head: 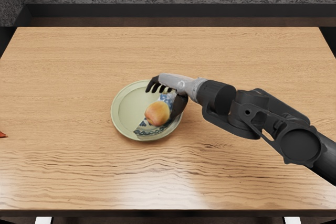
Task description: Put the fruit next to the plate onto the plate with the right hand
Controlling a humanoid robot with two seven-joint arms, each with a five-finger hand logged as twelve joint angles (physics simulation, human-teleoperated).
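Note:
A pale green plate [126,109] with a blue patterned rim lies near the middle of the wooden table. An orange-yellow round fruit [157,113] is over the plate's right part. My right hand [164,98] reaches in from the right, palm beside the fruit, with the thumb under it and the dark fingers [154,84] spread over the plate's upper right rim. The fingers do not wrap the fruit. Whether the fruit rests on the plate or against the palm I cannot tell. The left arm does not show.
The wooden table [168,171] stretches wide around the plate. A small red object [2,135] peeks in at the left edge. A dark ledge runs along the table's far side below a grey wall.

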